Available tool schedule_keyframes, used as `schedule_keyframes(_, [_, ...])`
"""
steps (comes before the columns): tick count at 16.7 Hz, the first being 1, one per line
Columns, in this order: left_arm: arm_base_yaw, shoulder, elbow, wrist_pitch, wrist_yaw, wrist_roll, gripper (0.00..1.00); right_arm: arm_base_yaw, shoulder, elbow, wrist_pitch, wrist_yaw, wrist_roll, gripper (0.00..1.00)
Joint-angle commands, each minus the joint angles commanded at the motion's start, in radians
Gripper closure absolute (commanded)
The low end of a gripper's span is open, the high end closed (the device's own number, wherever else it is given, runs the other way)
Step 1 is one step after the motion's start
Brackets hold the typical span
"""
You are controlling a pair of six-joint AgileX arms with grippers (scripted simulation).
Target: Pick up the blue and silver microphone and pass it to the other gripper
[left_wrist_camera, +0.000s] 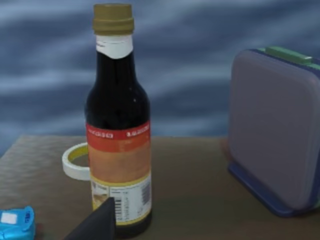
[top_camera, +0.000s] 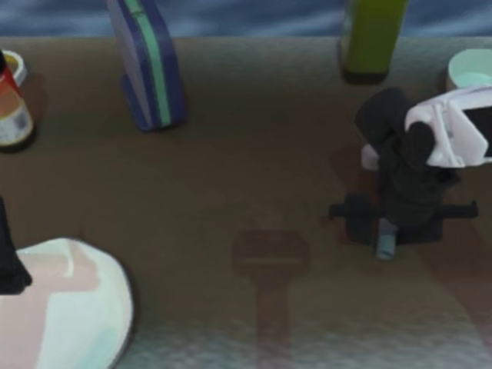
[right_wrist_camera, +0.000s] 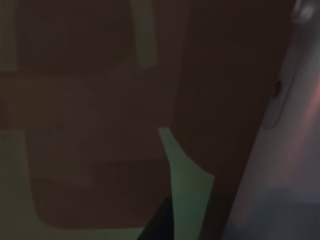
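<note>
The blue and silver microphone [top_camera: 384,244] shows a short silver stub below my right gripper [top_camera: 384,229] and its other end at the gripper's upper left, at the table's right. The middle is hidden under the gripper. In the dim right wrist view the silver handle [right_wrist_camera: 295,110] runs close along one side, beside one dark fingertip [right_wrist_camera: 162,222]. The gripper looks shut on the handle. Whether the microphone rests on the table I cannot tell. My left gripper [top_camera: 8,265] is parked at the left edge, open, with one fingertip [left_wrist_camera: 100,222] in its wrist view.
A dark sauce bottle [top_camera: 11,108] [left_wrist_camera: 118,125] and a white tape roll [left_wrist_camera: 75,162] stand far left. A tall blue case with a green stripe [top_camera: 150,65] [left_wrist_camera: 275,130] is at the back, with a green bottle [top_camera: 373,34] and a pale cup [top_camera: 469,73] at back right.
</note>
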Motion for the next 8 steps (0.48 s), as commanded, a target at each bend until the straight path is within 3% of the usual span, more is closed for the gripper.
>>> schedule_keyframes(2, [0.0,0.0,0.0,0.0,0.0,0.0,0.0,0.0,0.0,0.0,0.0,0.0,0.0,1.0])
schedule_keyframes(8, [0.0,0.0,0.0,0.0,0.0,0.0,0.0,0.0,0.0,0.0,0.0,0.0,0.0,1.0])
